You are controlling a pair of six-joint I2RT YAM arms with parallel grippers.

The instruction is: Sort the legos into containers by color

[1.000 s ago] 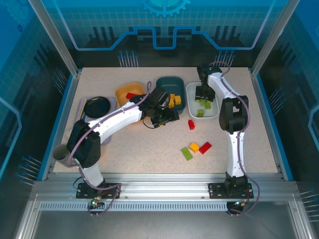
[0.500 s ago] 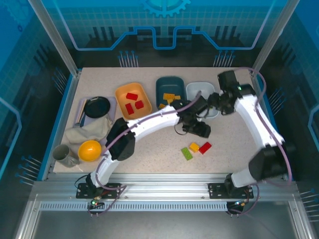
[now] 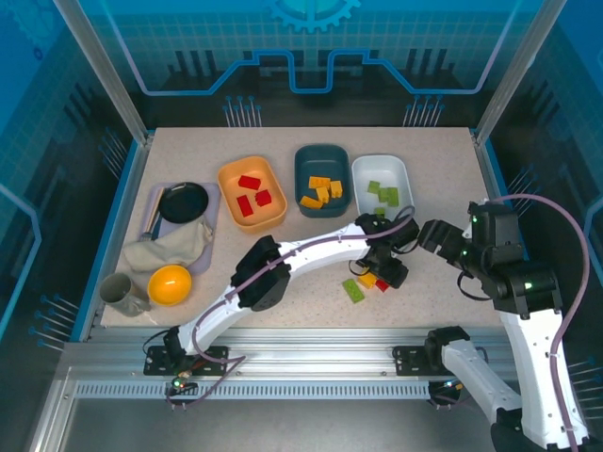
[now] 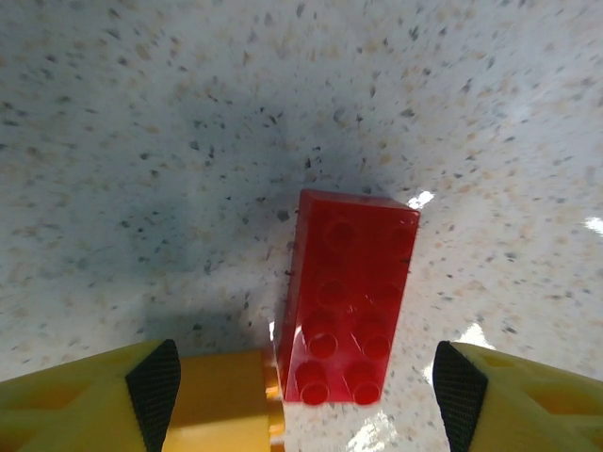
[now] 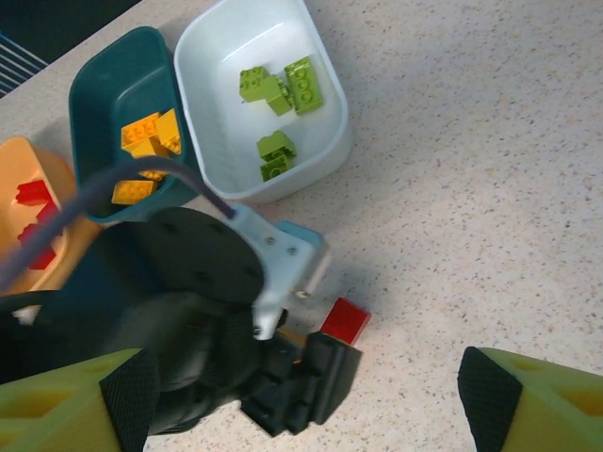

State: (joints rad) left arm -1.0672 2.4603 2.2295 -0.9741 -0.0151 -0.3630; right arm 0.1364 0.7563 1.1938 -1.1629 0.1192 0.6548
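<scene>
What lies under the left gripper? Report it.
A red brick lies flat on the table between the fingers of the open left gripper, an orange-yellow brick beside it. In the top view the gripper hides part of both.

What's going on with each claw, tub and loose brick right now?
left gripper: open, over the red brick
right gripper: open, holding nothing
red brick: flat on the table, studs up, ungripped
orange brick: on the table beside the red brick
green brick: loose on the table
orange tub: holds red bricks
teal tub: holds orange-yellow bricks
white tub: holds green bricks
</scene>
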